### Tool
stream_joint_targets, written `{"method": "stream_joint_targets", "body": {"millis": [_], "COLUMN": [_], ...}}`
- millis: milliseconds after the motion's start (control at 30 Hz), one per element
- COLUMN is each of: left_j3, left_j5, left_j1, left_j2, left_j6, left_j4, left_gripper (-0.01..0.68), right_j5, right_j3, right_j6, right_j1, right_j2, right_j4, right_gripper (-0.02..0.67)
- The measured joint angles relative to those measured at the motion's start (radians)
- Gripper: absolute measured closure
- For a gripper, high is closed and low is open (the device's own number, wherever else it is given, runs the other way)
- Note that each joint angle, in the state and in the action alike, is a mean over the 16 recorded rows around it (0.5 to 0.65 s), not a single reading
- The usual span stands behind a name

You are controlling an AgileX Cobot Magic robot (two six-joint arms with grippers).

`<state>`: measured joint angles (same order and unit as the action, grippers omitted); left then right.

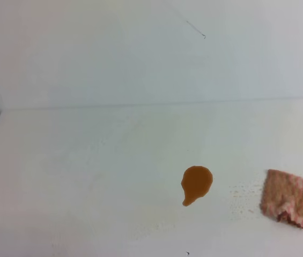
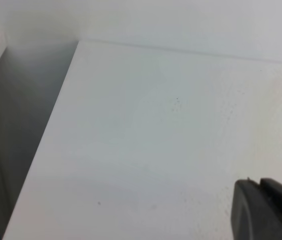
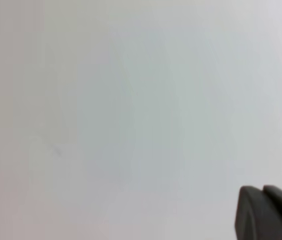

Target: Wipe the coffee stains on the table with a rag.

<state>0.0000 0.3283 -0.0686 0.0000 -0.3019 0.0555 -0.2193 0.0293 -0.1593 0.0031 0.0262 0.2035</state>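
Observation:
An orange-brown, teardrop-shaped coffee stain [image 1: 196, 183] lies on the white table [image 1: 87, 160], right of centre, with its short tail pointing toward the front. The pinkish-brown rag [image 1: 289, 198] with zigzag edges lies flat at the right edge, a short way right of the stain. Neither gripper appears in the exterior high view. The left gripper [image 2: 258, 182] shows only as two dark fingertips pressed together at the lower right, over bare table [image 2: 155, 150], holding nothing. The right gripper [image 3: 261, 189] looks the same, shut and empty, before a blank white surface.
A pale wall with a thin dark scratch [image 1: 194, 29] rises behind the table. The table's left edge drops into a grey gap [image 2: 26, 125]. Faint speckles [image 1: 245, 198] dot the surface between stain and rag.

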Motion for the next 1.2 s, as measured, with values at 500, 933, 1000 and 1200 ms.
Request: {"method": "stream_joint_targets", "body": {"millis": [500,933,1000,1200], "left_j3": [0.0,0.0,0.0,0.0], "left_j5": [0.0,0.0,0.0,0.0], "left_j1": [0.0,0.0,0.0,0.0], "left_j2": [0.0,0.0,0.0,0.0], "left_j6": [0.0,0.0,0.0,0.0], "left_j4": [0.0,0.0,0.0,0.0], "left_gripper": [0.674,0.674,0.674,0.674], "right_j5": [-0.315,-0.218,-0.15,0.165], "right_j3": [0.002,-0.059,-0.096,-0.256], "right_j6": [-0.026,-0.053,-0.056,-0.062], "right_j1": [0.0,0.0,0.0,0.0], "right_j2": [0.002,0.002,-0.001,-0.047], "right_j4": [0.0,0.035,0.048,0.072], "right_gripper": [0.653,0.652,0.652,0.65]}}
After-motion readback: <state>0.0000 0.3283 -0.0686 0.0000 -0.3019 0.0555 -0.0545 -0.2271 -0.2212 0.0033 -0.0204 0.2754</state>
